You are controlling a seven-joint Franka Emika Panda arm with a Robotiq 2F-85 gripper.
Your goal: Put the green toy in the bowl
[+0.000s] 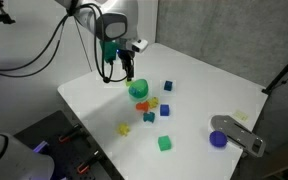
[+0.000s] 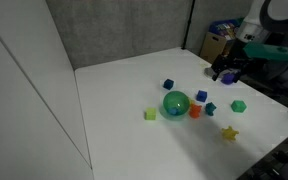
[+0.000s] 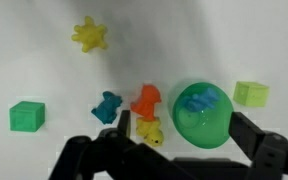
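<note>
The teal-green bowl stands on the white table and shows in both exterior views. A small blue toy lies inside the bowl. My gripper is open and empty. Its two black fingers straddle the bowl from above without touching it in the wrist view. In the exterior views the gripper hangs high above the table near the bowl.
Loose toys lie around the bowl: an orange one, a yellow one, a teal-blue one, a yellow star, a bright green cube and a pale yellow-green piece. A purple round object sits near the table edge.
</note>
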